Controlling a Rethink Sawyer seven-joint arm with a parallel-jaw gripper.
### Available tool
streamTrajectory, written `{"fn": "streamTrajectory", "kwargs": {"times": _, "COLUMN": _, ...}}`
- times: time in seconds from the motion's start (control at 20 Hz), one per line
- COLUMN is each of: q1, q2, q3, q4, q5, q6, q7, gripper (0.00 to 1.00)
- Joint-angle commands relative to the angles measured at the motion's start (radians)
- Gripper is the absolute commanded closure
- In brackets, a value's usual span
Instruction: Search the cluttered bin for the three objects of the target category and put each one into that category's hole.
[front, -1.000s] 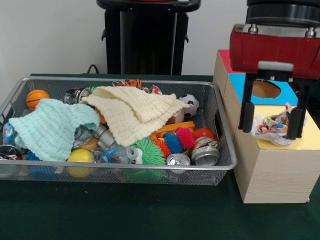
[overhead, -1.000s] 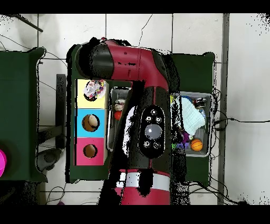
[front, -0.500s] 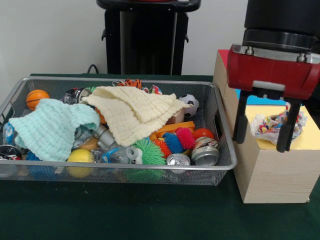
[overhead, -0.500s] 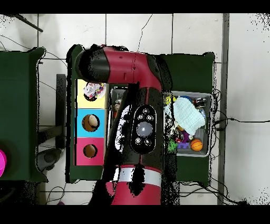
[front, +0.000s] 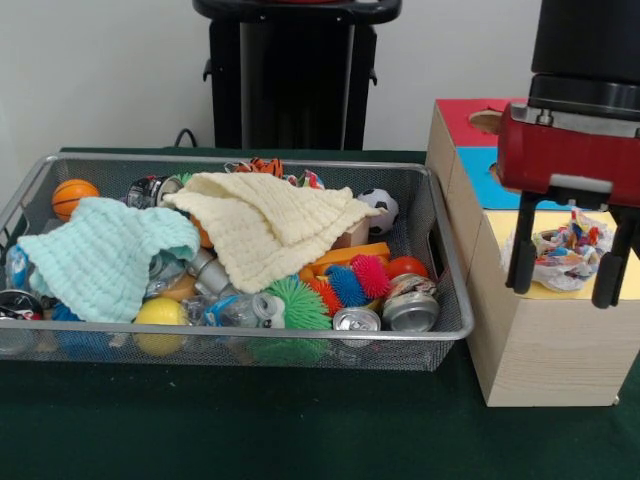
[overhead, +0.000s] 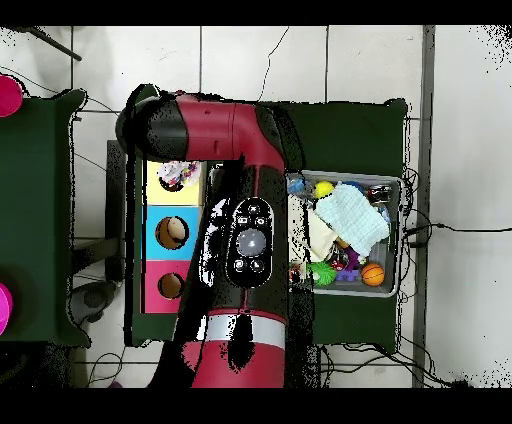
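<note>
Claw (front: 570, 272) spread wide, seemingly straddling the plastic wad (front: 561, 258) on the yellow-topped box (front: 545, 340).

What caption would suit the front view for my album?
Red robot hand open around a confetti-print plastic wad on the yellow-topped box, beside a cluttered wire bin.

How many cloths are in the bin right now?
2. A mint cloth lies over the toys at the bin's left in the front view; a cream cloth is draped over the middle. More could be buried under the clutter.
</note>
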Motion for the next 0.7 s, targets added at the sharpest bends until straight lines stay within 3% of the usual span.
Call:
{"fn": "streamTrajectory", "kwargs": {"times": 0.05, "q1": 0.024, "q2": 0.051, "q3": 0.021, "q4": 0.084, "q5": -0.007, "q6": -0.004, "q7": 0.174, "gripper": 0.0}}
{"fn": "streamTrajectory", "kwargs": {"times": 0.7, "q1": 0.043, "q2": 0.033, "q3": 0.007, "q4": 0.082, "q5": 0.012, "q6": 0.058, "q7": 0.163, "gripper": 0.0}}
